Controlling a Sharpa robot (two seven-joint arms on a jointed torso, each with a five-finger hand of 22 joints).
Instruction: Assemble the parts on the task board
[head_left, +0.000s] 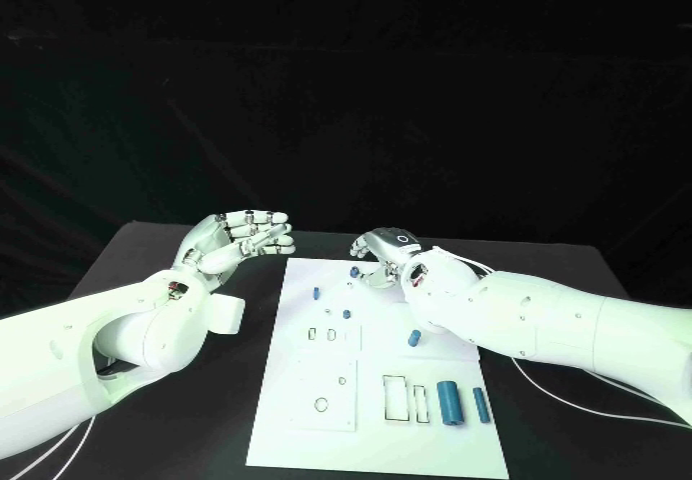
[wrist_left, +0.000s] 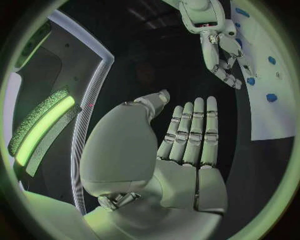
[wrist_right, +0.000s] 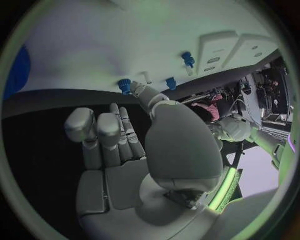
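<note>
The right hand (head_left: 384, 256), fingers curled in but holding nothing, hovers at the task board's (head_left: 378, 442) far edge, just beside a small blue part (head_left: 353, 270); the left hand (head_left: 242, 238), fingers loosely apart, hangs over the counter (head_left: 173, 250) further left.

Robotics lab, black-draped backdrop, black table (head_left: 173, 250), white task board (head_left: 378, 440) with cutouts, cabling

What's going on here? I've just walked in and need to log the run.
The robot is assembling small blue parts on the white task board. Its right hand hovers over the board's far edge, fingers curled near a blue part, though a grip isn't clear. The left hand floats beside the board over the black table, holding nothing. Two blue cylinders lie at the board's near right, and other blue pieces are scattered across it.
</note>
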